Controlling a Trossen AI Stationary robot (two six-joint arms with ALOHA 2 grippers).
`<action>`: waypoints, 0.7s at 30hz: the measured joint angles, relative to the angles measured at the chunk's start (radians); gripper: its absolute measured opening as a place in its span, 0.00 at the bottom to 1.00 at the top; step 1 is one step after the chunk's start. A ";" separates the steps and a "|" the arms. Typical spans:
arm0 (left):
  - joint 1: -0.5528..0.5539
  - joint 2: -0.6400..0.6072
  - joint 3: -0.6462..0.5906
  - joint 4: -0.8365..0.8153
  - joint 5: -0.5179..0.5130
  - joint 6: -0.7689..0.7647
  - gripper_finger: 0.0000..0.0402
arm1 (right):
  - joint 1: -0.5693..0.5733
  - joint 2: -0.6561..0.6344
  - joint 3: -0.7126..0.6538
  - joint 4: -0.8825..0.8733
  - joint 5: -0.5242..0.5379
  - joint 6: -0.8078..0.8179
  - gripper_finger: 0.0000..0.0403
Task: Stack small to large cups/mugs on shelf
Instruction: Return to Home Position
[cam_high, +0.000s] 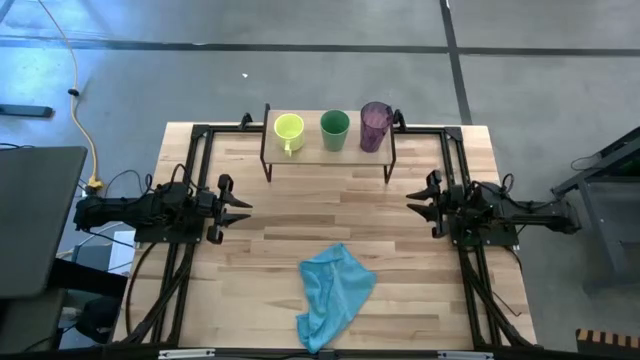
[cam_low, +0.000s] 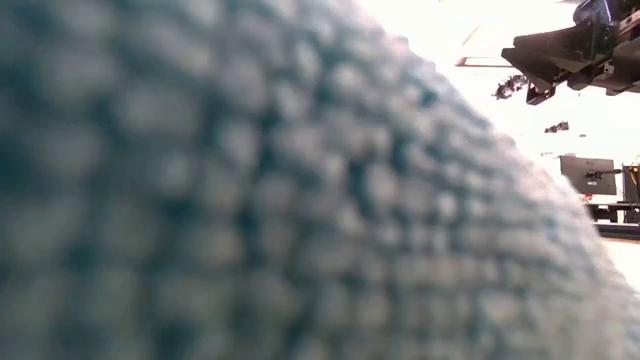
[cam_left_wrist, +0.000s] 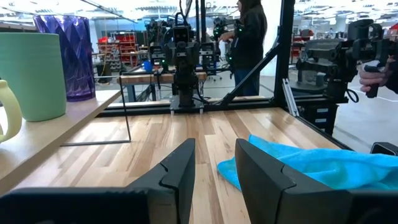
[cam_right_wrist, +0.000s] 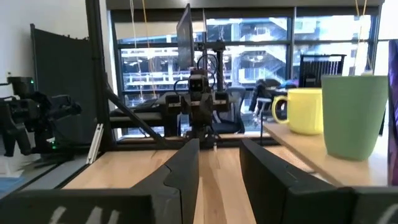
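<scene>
Left gripper (cam_high: 243, 211), right gripper (cam_high: 413, 201) parted, empty, faceted purple cup (cam_high: 375, 125) on wooden shelf (cam_high: 308, 151)

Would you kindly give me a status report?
Left gripper and right gripper open, empty, one at either side. Yellow mug, green cup, purple cup lined up on shelf. Blue cloth lies apart, obstructing most of the low view.

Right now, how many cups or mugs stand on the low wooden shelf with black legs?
3, in a row on the shelf: short yellow-green handled mug left, green cup middle, translucent purple cup right. None seems hidden.
</scene>
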 joint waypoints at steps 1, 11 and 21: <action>0.000 0.000 0.000 0.000 0.000 0.000 0.26 | 0.000 0.000 0.000 -0.007 0.000 0.010 0.27; 0.000 0.000 0.000 0.000 0.000 0.000 0.26 | 0.000 0.000 0.000 -0.093 0.000 0.011 0.27; 0.000 0.000 0.000 0.000 0.000 0.000 0.26 | 0.000 0.000 0.000 -0.117 0.000 0.016 0.27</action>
